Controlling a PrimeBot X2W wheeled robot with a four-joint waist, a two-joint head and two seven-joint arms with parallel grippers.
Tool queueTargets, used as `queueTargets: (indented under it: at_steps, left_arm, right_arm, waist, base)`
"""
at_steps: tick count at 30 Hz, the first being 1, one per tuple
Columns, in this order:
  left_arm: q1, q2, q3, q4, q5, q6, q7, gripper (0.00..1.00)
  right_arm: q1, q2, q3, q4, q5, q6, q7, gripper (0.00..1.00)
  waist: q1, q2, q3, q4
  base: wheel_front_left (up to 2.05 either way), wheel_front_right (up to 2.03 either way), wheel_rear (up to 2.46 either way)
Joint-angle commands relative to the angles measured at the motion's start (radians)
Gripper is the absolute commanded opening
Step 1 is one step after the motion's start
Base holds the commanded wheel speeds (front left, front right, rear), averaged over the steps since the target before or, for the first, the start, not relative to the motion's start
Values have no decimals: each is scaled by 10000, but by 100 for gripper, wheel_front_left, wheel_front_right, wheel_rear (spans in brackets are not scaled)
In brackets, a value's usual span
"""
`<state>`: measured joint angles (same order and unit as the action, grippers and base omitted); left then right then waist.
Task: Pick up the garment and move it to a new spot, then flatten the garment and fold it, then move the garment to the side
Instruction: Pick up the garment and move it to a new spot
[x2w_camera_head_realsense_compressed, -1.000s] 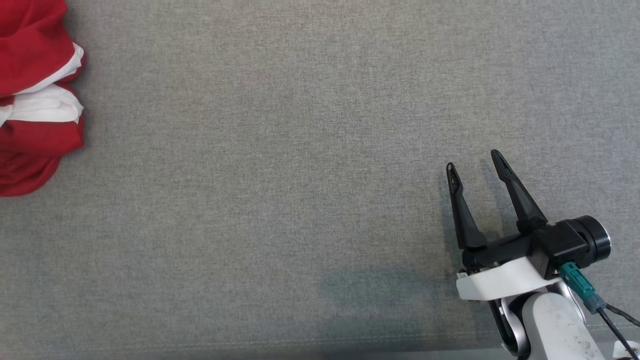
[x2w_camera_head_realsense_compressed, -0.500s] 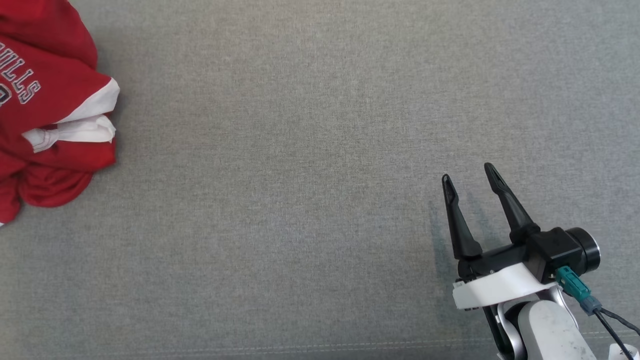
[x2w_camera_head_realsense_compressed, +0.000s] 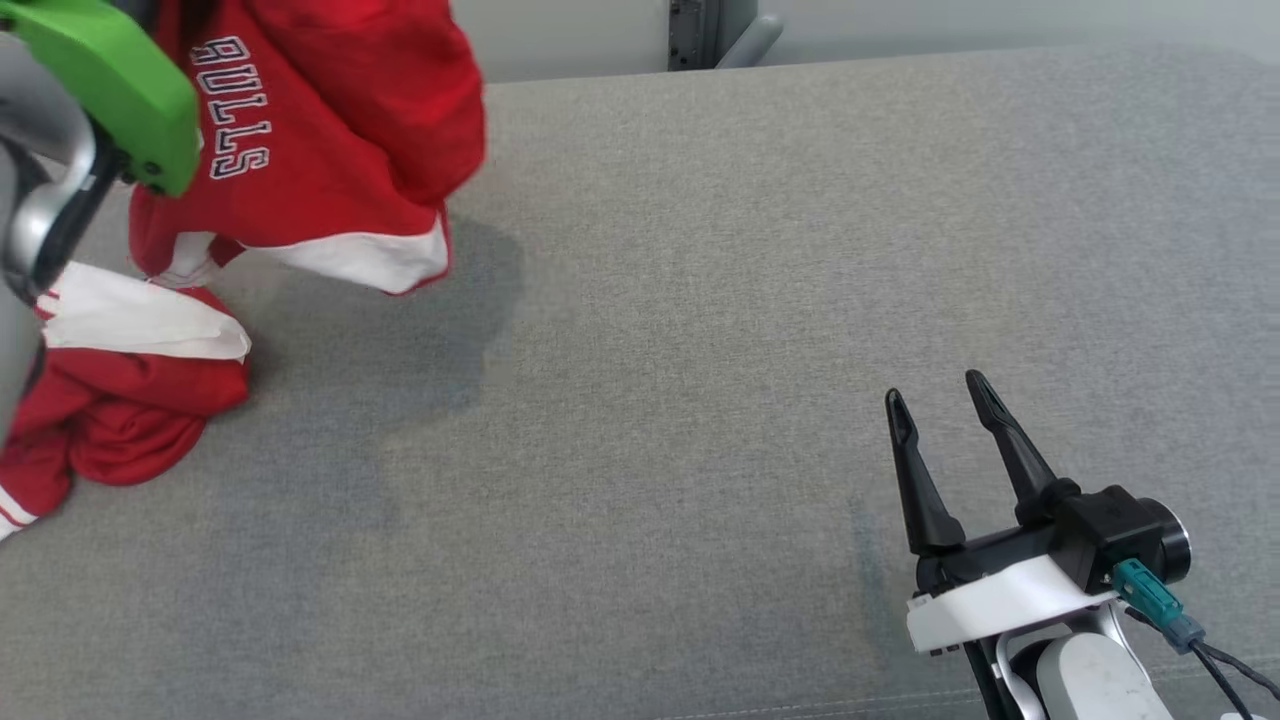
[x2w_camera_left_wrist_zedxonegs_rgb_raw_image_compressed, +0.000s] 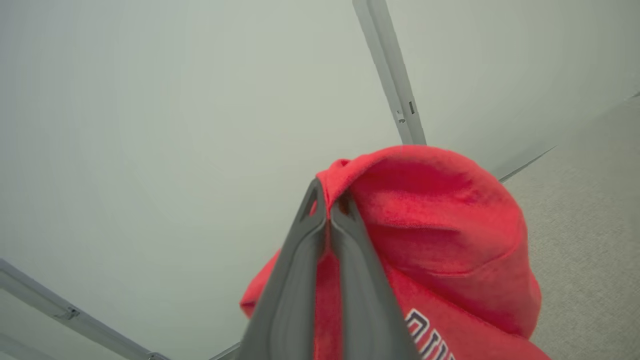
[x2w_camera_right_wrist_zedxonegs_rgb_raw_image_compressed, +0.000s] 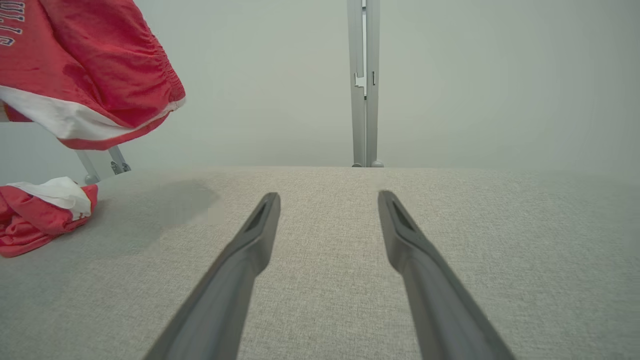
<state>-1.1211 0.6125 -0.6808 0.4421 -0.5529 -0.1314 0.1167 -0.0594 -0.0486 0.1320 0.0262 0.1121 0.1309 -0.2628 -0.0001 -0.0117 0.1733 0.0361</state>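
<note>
The garment (x2w_camera_head_realsense_compressed: 340, 120) is red with white trim and "BULLS" lettering. It hangs in the air at the top left of the head view, while a separate bunched red and white cloth rests on the grey cloth table (x2w_camera_head_realsense_compressed: 700, 300). In the left wrist view my left gripper (x2w_camera_left_wrist_zedxonegs_rgb_raw_image_compressed: 327, 192) is shut on a fold of the red garment (x2w_camera_left_wrist_zedxonegs_rgb_raw_image_compressed: 440, 215). The arm's green cover (x2w_camera_head_realsense_compressed: 110, 90) stands in front of it in the head view. My right gripper (x2w_camera_head_realsense_compressed: 934, 392) hovers low at the lower right, open, with nothing between its fingers (x2w_camera_right_wrist_zedxonegs_rgb_raw_image_compressed: 250, 240), far from the garment (x2w_camera_right_wrist_zedxonegs_rgb_raw_image_compressed: 100, 60).
The table's far edge runs along the top of the head view, with a grey metal post (x2w_camera_head_realsense_compressed: 700, 30) and a pale wall behind it. The post (x2w_camera_right_wrist_zedxonegs_rgb_raw_image_compressed: 362, 85) stands straight ahead of the right gripper. The lifted cloth casts a shadow (x2w_camera_head_realsense_compressed: 400, 330) on the table.
The head view has shifted, bringing the table's far edge into sight. The garment has risen off the table in the left gripper and swung rightward. The right gripper has risen, still open.
</note>
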Motion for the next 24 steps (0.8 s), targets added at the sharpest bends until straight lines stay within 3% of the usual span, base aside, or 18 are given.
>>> queueTargets:
  at_steps: [1,14,24]
  left_arm:
    - [-103,-229,-259,-112,-104,26,-235,0]
    - [1324,-1579,-2139,-798,-1523,26,-790,0]
    - [2144,-2768,-2446,752,-2016,85,-1445,0]
  right_arm:
    - [143,-33,21,19,85,-3,-31,100]
    - [373,-32,-52,-14,299,-3,-31,100]
    - [238,-30,149,-95,333,-3,-31,100]
  waist:
    - [1,117,-475,-510]
    - [1,117,-646,-1642]
    - [1,117,-234,-2264]
  base:
    - [0,0,0]
    - [0,0,0]
    - [0,0,0]
